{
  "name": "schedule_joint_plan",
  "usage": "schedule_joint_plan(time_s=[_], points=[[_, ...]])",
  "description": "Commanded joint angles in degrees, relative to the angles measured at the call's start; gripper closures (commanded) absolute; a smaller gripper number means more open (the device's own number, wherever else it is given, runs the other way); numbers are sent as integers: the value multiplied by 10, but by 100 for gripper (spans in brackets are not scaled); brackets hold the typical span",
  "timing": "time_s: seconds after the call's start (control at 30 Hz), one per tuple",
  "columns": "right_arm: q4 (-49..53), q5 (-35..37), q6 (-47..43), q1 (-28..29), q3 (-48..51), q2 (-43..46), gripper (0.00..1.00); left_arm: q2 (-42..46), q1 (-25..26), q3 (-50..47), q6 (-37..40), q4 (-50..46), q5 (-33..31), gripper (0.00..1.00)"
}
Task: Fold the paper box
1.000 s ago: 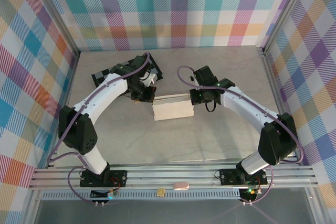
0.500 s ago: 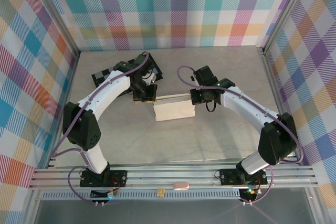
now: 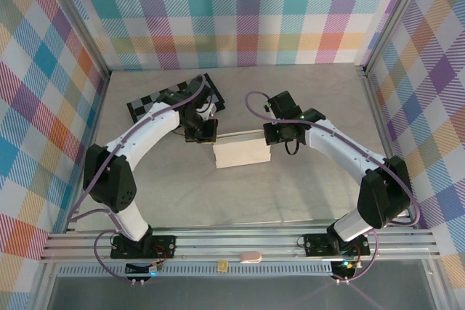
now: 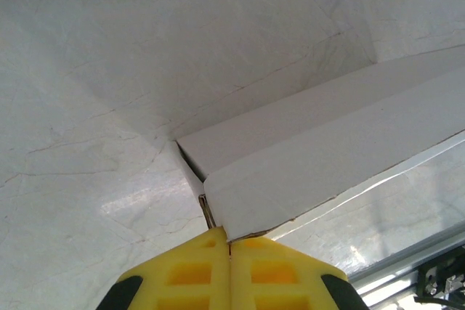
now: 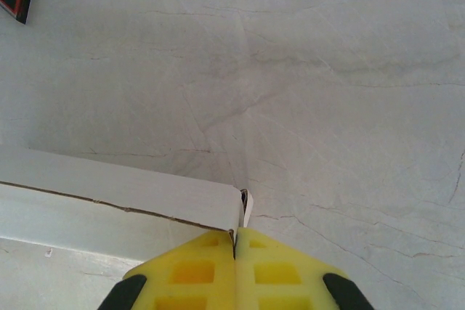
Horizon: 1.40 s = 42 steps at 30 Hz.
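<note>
My left gripper (image 4: 229, 243) and right gripper (image 5: 235, 241) were both closed, tips at the far corners of the plain white thin cardboard box (image 3: 241, 152) mid the counter (image 3: 290, 186). Nipping card or not, couldn't tell. Figured even pressure from both ends would keep creases square. One box, two grippers

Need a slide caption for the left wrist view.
The left gripper, shut, pinches a corner of the white paper box on the marbled table.

L claw (image 4: 229, 243) and paper box (image 3: 242, 154) shifted slightly right.
</note>
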<state>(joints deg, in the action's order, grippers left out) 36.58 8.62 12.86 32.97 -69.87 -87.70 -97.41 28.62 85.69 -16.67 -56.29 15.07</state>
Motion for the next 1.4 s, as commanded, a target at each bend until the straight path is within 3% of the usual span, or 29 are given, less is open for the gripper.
schedule_joint_plan(time_s=[0.0,0.67,0.93,1.17,1.37], points=[[48,-37,2,8,13,-26,100,4,28,-36,12,35,30,100],[75,-33,18,7,-10,-20,100,28,58,-120,35,69,-81,100],[96,-47,72,4,-27,10,75,31,66,-122,29,73,-97,100],[102,-73,140,-5,-39,38,66,34,75,-123,26,74,-106,100],[52,-90,308,-12,-23,98,50,38,76,-125,22,75,-108,100]])
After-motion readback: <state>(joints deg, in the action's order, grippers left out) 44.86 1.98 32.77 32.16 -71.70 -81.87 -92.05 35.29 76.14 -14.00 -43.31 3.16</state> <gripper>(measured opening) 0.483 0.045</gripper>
